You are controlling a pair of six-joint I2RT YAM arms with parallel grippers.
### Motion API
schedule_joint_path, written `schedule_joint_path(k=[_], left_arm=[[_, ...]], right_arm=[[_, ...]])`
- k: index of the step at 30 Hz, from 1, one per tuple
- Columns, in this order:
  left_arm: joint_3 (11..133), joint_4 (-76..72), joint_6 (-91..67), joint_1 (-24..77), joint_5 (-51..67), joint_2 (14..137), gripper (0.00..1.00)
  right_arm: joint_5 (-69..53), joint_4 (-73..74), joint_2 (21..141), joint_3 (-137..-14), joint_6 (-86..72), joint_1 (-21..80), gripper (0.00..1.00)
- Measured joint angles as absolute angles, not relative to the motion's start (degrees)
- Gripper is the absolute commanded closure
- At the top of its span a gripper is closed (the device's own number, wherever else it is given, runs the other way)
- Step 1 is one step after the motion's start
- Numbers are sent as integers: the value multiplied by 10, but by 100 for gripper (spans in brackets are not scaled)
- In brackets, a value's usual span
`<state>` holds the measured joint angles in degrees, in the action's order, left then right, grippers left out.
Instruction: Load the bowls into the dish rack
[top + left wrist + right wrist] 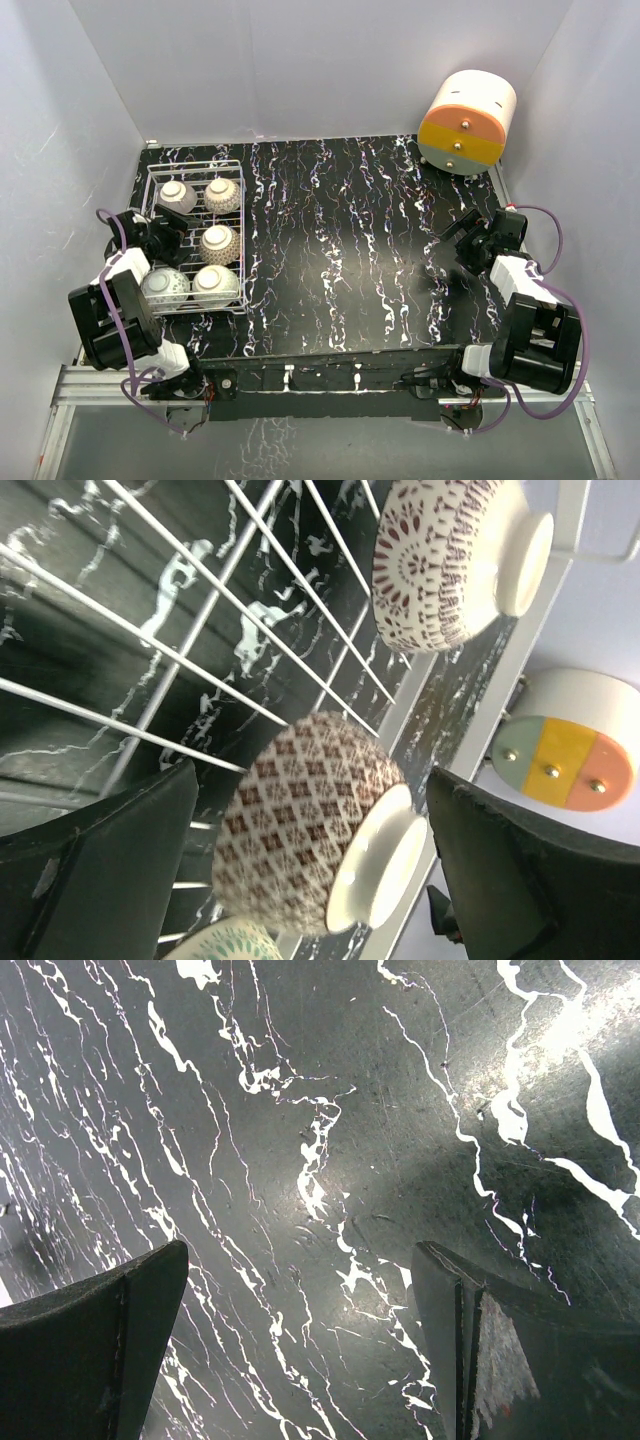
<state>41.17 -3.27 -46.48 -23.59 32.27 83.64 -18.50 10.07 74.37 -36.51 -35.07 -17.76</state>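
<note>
Top external view: five small round patterned ceramic bowls [219,243], apparently all inverted, sit inside one rectangular white wire dish rack [195,164] at the far left of the black marbled table [350,250]. The left gripper [310,780], at the rack's left side, has its fingers spread and holds nothing. The right gripper [300,1260], at the right, has its fingers spread above the table.
</note>
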Motion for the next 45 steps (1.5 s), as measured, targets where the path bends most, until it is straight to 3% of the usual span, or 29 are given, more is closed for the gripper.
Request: schedule_joint_path(k=[16,25,30,37,45], left_arm=[[434,-4,-461,-240,288,843,3],[525,58,-434,-214,267,861,3],[600,75,-401,-190,219,861,3],[681,138,-335,-120,123,860,3],[707,190,-256,-26,72,829,3]], right_arm=[[-193,89,749,-365,-351,-178,2],[-183,92,750,-367,-347,-158,2],[-145,114,768,-410,-335,-74,1],[-68,136,813,-500,-330,127,2],[5,182,868,-630,-311,296,2]])
